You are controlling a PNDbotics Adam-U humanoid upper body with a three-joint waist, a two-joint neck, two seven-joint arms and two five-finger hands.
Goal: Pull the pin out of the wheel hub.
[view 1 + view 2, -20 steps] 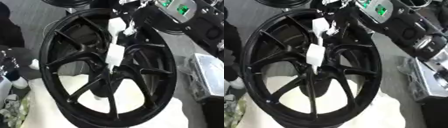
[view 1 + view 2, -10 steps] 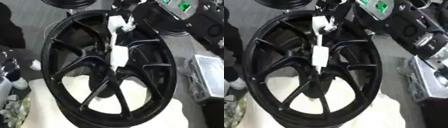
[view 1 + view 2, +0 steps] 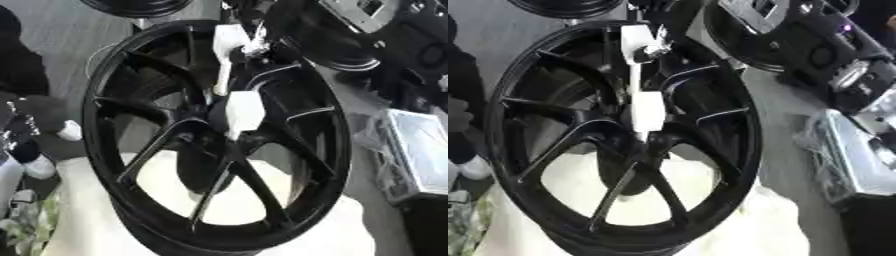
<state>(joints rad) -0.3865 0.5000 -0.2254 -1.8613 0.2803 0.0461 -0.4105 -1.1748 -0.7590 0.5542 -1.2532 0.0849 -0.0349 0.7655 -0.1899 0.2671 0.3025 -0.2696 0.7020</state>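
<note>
A big black spoked wheel (image 3: pixel 114 190) stands tilted on a white cushion. Its hub (image 3: pixel 203 145) is at the centre, where the spokes meet. Two separate white bolt-like pieces show: one at the hub, and an upper piece (image 3: pixel 229 42) above it. My right hand (image 3: pixel 671 20) comes in from the upper right with dark fingers curled on that upper piece. The lower piece's tip is hidden against the dark hub. My left hand shows at the left edge, held open.
The white cushion (image 3: pixel 337 227) carries the wheel. A silvery box in plastic wrap (image 3: pixel 420 150) lies at the right. Another dark wheel (image 3: pixel 140 7) is at the top edge. Dark shapes and my left hand's white finger pads (image 3: pixel 39 167) are at the left.
The whole picture has not shifted, so the head held still. My right hand keeps hold of the upper white piece, and the white block still sits just above the hub.
</note>
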